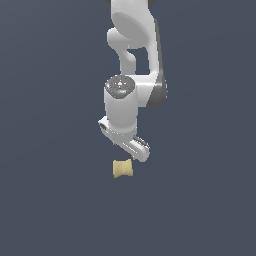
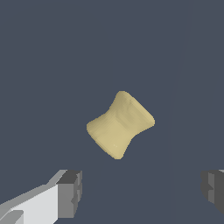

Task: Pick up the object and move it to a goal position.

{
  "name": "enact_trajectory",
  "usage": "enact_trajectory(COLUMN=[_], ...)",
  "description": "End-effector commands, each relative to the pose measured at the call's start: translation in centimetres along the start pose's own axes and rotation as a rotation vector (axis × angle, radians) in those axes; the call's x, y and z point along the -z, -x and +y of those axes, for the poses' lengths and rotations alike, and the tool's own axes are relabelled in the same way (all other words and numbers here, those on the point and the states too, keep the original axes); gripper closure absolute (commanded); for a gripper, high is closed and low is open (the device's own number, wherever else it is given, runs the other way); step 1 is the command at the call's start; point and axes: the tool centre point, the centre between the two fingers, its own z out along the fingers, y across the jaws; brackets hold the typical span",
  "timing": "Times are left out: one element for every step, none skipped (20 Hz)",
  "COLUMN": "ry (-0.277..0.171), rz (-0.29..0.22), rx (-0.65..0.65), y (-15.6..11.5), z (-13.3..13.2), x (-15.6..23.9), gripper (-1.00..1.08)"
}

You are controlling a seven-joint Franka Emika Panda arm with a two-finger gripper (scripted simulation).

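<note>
The object (image 1: 122,168) is a small pale yellow-tan block with pinched-in sides, lying on the dark grey surface just below the white arm's hand in the exterior view. In the wrist view the object (image 2: 120,125) lies tilted, beyond and between the two fingers. My gripper (image 2: 142,188) is open, its grey fingertips (image 2: 70,193) wide apart with nothing between them. In the exterior view the gripper (image 1: 134,149) hovers close above the object, a little toward the exterior view's right, and its fingers are hidden behind the hand.
A plain dark grey surface (image 1: 50,200) fills both views. Nothing else shows besides the white arm (image 1: 135,50) reaching down from the top.
</note>
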Motion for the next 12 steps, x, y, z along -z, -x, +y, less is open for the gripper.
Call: enact_trajectory(ry=[0.002, 0.004, 0.005, 0.006, 0.007, 0.008, 0.010, 0.011, 0.012, 0.014, 0.015, 0.016], rz=[-0.003, -0.004, -0.004, -0.005, -0.006, -0.007, -0.007, -0.008, -0.008, -0.008, -0.009, -0.009], rx=[-0.073, -0.101, -0.129, -0.157, -0.186, -0.214, -0.242, -0.270, -0.298, -0.326, -0.354, -0.382], y=[-0.3, -0.4, -0.5, -0.6, -0.7, -0.8, -0.9, -1.1, -1.2, -1.3, -1.4, -1.5], z=[-0.1, -0.1, -0.2, -0.2, -0.2, -0.2, -0.3, -0.3, -0.3, -0.4, -0.4, -0.4], x=[-0.5, -0.7, -1.0, -1.2, -1.4, -1.6, -1.8, -2.0, -2.2, -2.4, -2.6, -2.9], gripper=[-0.92, -0.92, -0.92, -0.92, -0.92, -0.92, -0.92, -0.92, -0.92, -0.92, -0.92, -0.92])
